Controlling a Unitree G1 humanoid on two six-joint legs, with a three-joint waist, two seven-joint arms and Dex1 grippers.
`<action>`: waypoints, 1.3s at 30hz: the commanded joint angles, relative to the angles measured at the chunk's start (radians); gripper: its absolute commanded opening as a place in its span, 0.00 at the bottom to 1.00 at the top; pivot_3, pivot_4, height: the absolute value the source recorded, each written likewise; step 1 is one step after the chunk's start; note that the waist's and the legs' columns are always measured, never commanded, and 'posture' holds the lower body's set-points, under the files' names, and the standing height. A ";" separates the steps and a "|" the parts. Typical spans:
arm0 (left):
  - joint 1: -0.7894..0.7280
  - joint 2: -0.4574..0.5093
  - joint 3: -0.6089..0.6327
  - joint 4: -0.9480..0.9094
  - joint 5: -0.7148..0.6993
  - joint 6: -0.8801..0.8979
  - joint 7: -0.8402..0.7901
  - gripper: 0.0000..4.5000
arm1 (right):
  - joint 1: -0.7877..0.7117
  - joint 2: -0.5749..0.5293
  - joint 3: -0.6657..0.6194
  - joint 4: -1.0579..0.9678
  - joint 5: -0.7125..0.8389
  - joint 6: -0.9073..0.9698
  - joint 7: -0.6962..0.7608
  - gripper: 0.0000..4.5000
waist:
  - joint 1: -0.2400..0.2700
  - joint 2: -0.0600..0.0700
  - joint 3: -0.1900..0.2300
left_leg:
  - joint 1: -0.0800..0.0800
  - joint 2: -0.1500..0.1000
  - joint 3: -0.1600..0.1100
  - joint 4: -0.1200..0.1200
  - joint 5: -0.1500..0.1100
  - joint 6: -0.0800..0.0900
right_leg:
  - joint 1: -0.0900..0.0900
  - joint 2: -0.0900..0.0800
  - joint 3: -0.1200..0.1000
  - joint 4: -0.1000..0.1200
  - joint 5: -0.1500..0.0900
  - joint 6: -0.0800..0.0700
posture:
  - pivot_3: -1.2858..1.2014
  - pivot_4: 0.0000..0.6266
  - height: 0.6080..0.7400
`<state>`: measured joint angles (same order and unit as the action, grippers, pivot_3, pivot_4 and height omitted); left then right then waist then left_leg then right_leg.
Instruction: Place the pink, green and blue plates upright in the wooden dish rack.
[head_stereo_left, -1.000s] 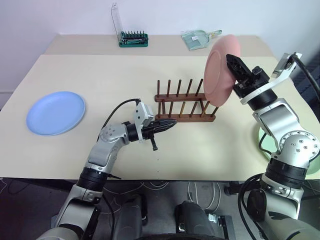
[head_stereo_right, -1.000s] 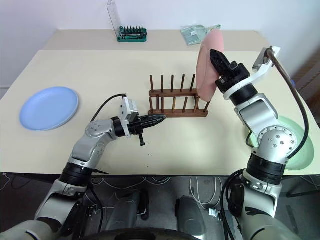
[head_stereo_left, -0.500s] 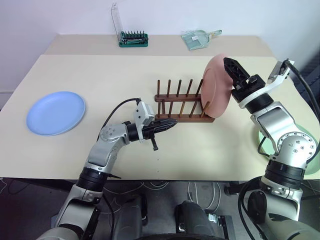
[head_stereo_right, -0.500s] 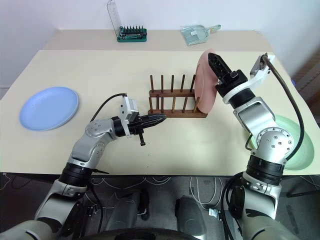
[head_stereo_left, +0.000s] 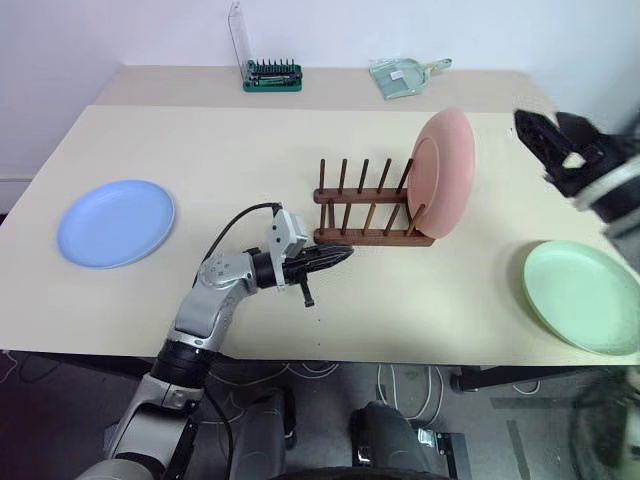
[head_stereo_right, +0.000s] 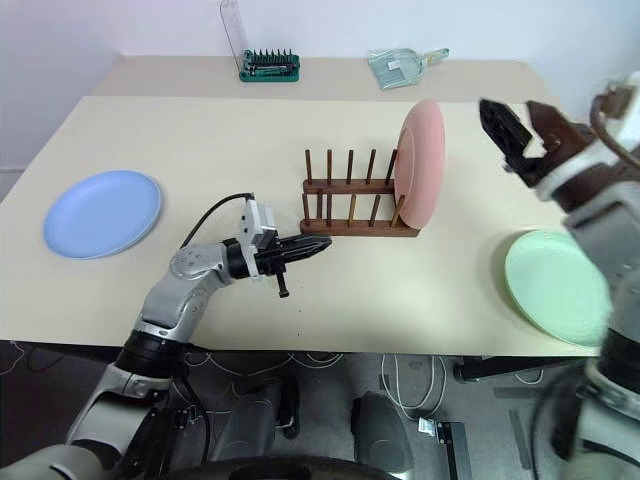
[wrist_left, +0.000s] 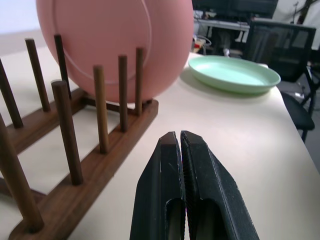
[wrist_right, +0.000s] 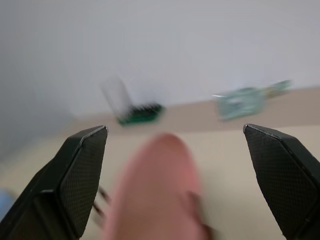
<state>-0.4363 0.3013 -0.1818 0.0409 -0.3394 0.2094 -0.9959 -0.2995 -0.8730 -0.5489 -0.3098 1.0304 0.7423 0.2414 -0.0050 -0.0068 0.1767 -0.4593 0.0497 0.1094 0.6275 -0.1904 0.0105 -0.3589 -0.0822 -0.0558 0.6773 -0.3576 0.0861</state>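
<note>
The pink plate (head_stereo_left: 445, 172) stands upright at the right end of the wooden dish rack (head_stereo_left: 372, 208), leaning between the last pegs, with nothing holding it. The other peg slots to its left are free. The rack sits near the middle of the bench (head_stereo_left: 250, 150).

The right end effector (head_stereo_left: 552, 140) hangs in the air to the right of the pink plate, apart from it, its two fingers spread wide with nothing between them. The left end effector (head_stereo_left: 338, 256) lies level just in front of the rack's near rail, its fingers pressed together on nothing.

The green plate (head_stereo_left: 585, 296) lies flat near the right front edge of the bench. The blue plate (head_stereo_left: 116, 222) lies flat far to the left, well apart from the rack. At the back edge stand a green tool-bit holder (head_stereo_left: 274, 76) and a pale green dustpan (head_stereo_left: 403, 76).
</note>
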 joint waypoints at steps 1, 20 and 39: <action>-0.002 0.012 -0.016 -0.043 -0.017 0.008 -0.038 0.02 | 0.196 -0.112 -0.100 -0.074 -0.130 0.040 0.104 0.98 | 0.000 0.000 0.000 | 0.000 0.000 0.000 0.000 0.000 0.000 | 0.000 0.000 0.000 0.000 0.000 0.000 | 0.52 0.24 0.94; -0.037 -0.009 -0.085 -0.012 -0.010 0.029 -0.163 0.02 | 0.637 0.007 0.025 -0.249 -0.481 0.164 0.101 0.98 | -0.005 0.001 -0.001 | 0.001 -0.001 -0.002 0.000 0.002 -0.004 | 0.002 0.002 0.000 -0.002 0.000 0.001 | 0.52 0.24 0.94; -0.012 0.007 -0.070 -0.048 -0.017 0.043 -0.134 0.02 | 0.541 0.061 0.093 -0.171 -0.592 0.171 0.122 0.01 | -0.006 0.000 -0.001 | 0.001 0.000 -0.002 0.001 0.002 -0.004 | 0.003 0.002 0.000 -0.002 0.000 0.001 | 0.52 0.24 0.94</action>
<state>-0.4440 0.3059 -0.2603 0.0294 -0.3401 0.2562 -1.1298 0.2442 -0.8150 -0.4449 -0.4692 0.4517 0.9105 0.3617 -0.0112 -0.0069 0.1754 -0.4578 0.0494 0.1070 0.6287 -0.1883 0.0067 -0.3560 -0.0798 -0.0560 0.6755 -0.3573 0.0870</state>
